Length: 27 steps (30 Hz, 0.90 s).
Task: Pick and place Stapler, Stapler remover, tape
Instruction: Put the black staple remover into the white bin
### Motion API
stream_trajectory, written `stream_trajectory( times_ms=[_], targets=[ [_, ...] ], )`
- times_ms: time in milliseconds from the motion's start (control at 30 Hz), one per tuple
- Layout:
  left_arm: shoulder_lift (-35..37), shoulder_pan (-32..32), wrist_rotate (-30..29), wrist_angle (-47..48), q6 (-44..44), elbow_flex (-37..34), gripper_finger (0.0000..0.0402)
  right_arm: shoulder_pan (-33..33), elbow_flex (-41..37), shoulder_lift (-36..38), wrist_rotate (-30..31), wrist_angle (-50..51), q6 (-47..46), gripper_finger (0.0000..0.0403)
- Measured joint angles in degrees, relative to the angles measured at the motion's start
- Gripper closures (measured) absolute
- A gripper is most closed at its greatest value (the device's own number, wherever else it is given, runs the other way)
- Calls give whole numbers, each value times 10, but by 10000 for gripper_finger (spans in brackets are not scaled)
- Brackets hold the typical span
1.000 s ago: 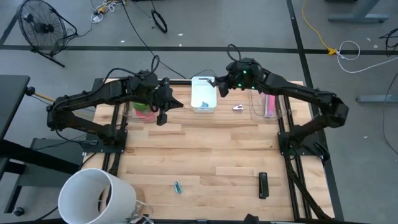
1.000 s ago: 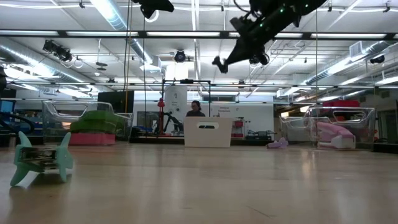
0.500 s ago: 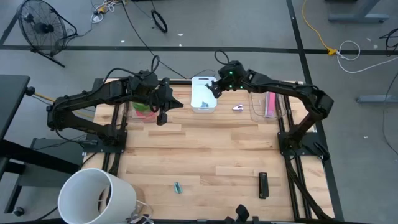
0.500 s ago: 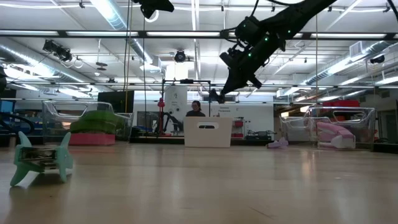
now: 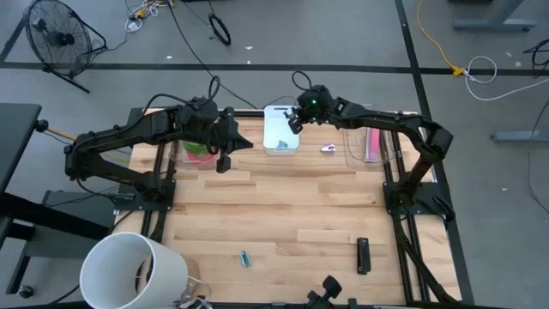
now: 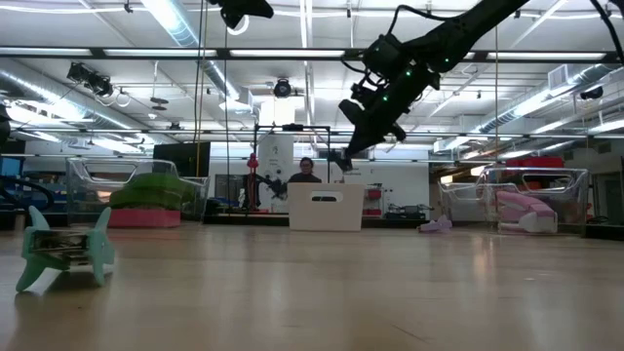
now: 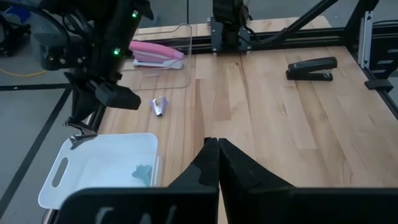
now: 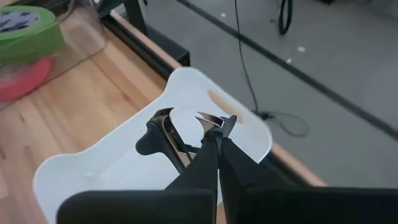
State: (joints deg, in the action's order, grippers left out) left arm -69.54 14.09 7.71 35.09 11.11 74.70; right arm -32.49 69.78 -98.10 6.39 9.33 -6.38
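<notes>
I had my right gripper (image 8: 211,146) pinched shut on a black staple remover (image 8: 171,134), its claws curving out just past my fingertips, and directly beneath it lay the white bin (image 8: 99,168). In the high view the same gripper (image 5: 294,123) hung over the bin's (image 5: 280,142) far right corner, so I judged the step in hand to be the drop. To do it well I would have carried the remover further in over the bin's middle, lowered it, and parted my fingers only once it was clear of the rim, since a release near the edge could have sent it onto the table. Something small and teal already lay inside the bin (image 7: 102,168); I would have aimed beside it. Off to my side, beyond the bin, sat a clear tub with a green tape ring (image 8: 25,28) stacked on a red-pink one (image 8: 25,78); a third ring I could not make out. My left gripper (image 7: 211,163) waited, fingers closed together, on the bin's other side. Farther away lay a second, silvery remover (image 5: 328,148), a pink stapler (image 7: 155,56) in a clear tray, and, far down the table, a black stapler (image 5: 363,255) and a teal remover (image 5: 245,257). How high I hung above the bin floor I could not tell.
</notes>
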Motion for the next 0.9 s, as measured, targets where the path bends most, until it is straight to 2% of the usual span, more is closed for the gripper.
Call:
stream_trajectory(
  times_ms=[267,467,600,900],
  targets=[
    [0,0,0,-10,0,0,401,0,0,0,7,-31,73,403],
    [0,0,0,-10,0,0,401,-6,0,-7,1,-37,73,403],
    [0,0,0,-10,0,0,401,-13,0,-28,-26,-34,51,403],
    [0,0,-1,-10,0,0,401,-13,0,-66,-29,-34,51,403]
  ],
)
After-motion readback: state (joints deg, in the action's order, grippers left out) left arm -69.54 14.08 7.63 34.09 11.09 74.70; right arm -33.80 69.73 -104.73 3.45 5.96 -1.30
